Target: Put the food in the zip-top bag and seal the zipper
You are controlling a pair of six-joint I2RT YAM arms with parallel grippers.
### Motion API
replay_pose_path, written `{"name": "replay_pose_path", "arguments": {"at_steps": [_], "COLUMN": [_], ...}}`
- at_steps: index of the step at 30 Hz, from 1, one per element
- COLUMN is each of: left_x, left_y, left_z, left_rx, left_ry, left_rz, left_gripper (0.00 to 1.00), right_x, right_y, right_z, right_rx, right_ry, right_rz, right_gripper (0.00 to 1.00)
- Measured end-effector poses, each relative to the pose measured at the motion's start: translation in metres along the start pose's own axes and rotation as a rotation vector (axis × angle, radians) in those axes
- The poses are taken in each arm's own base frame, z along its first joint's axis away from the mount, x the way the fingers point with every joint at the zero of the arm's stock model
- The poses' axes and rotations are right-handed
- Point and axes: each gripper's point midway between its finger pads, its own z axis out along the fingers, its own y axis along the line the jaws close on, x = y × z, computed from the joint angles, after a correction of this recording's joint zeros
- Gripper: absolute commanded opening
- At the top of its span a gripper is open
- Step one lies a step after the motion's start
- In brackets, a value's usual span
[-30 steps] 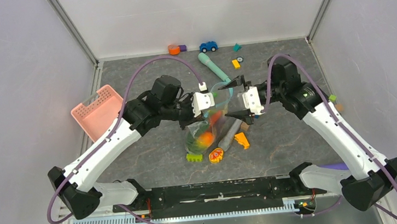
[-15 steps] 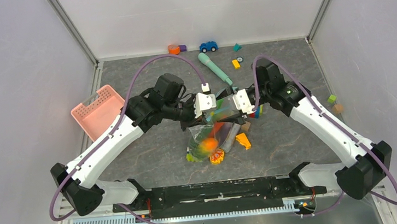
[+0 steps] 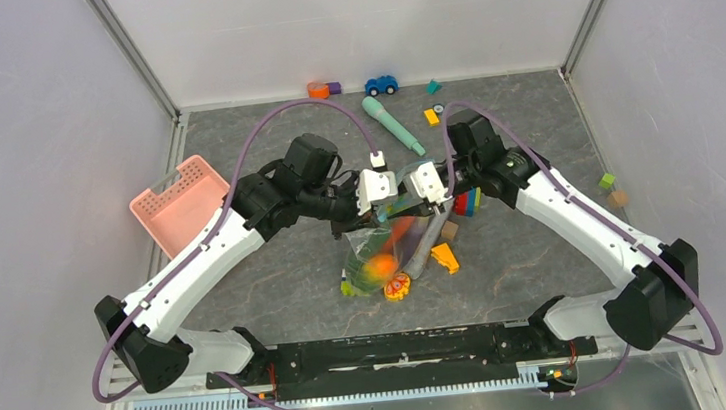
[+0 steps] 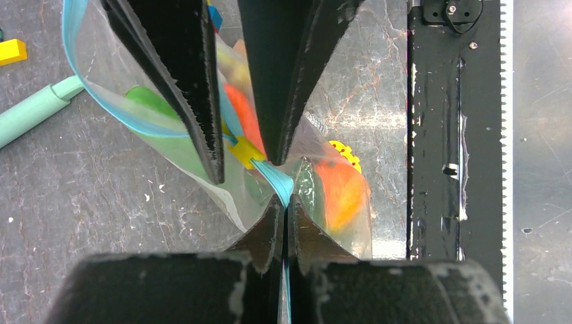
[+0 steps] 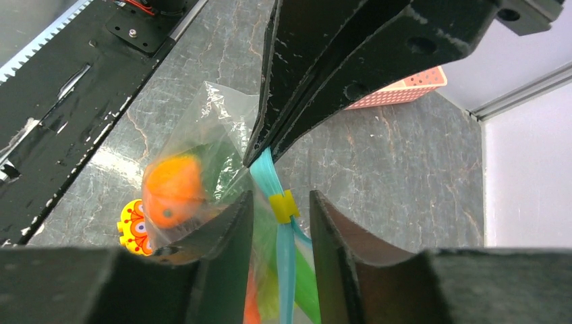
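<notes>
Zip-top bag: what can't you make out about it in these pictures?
- Left wrist: much of the zipper past the left gripper, covered by the fingers of the right gripper.
- Right wrist: most food, blurred through the zip-top bag and cut off by the fingers.
- Top view: the bag's mouth, too small, under both grippers.

This is a robotics lab test cell. Plain white panels point(image 3: 22, 147) set in aluminium posts point(image 3: 128, 52) close off the left, far and right sides of a dark marbled table point(image 3: 274, 264). A left arm point(image 3: 194, 266) and a right arm point(image 3: 593, 233) stand by a black rail point(image 3: 403, 347) at the near edge. A toy car point(image 3: 381, 85) and a pink basket point(image 3: 178, 205) lie about.
</notes>
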Motion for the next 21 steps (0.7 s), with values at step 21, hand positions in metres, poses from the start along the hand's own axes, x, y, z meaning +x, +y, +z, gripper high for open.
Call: {"name": "replay_pose_path", "arguments": {"at_steps": [21], "left_x": [0.011], "left_y": [0.024], "left_z": [-0.008], "left_rx": [-0.209], "left_ry": [0.01], "left_rz": [-0.041], "left_gripper": [0.02], "right_x": [0.014], "right_y": [-0.011], "right_z": [-0.002], "right_rx": [0.04], "right_ry": [0.1], "right_rz": [0.034], "right_gripper": [0.01]}}
